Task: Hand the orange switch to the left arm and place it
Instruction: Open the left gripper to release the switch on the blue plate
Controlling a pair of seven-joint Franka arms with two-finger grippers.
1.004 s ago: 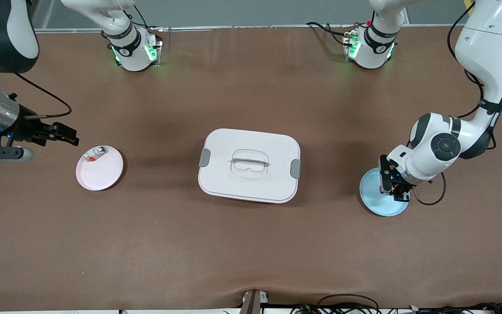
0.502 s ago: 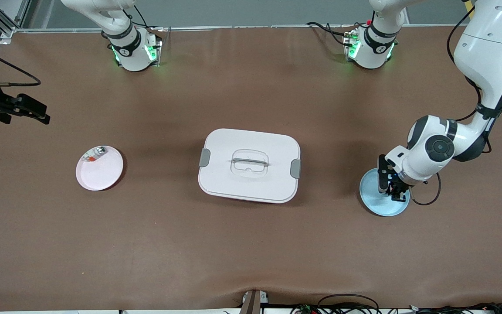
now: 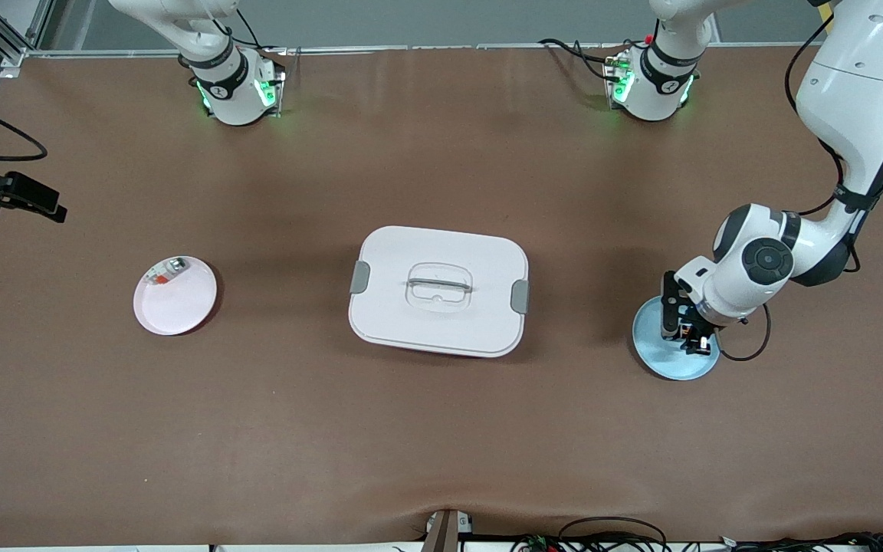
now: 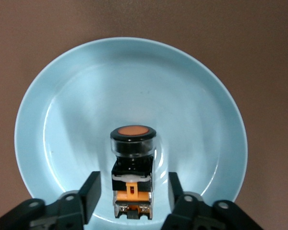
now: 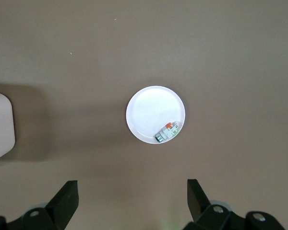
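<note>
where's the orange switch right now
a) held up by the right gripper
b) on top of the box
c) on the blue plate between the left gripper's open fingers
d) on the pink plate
c: the left wrist view shows the orange switch lying on the blue plate, with the left gripper open astride it, no longer clamped.

We get bright, even overhead light and sharp frames; the box [image 3: 438, 290] drops a soft shadow, the blue plate [image 4: 77, 110] shows mild glare, green LEDs glow top of frame.
</note>
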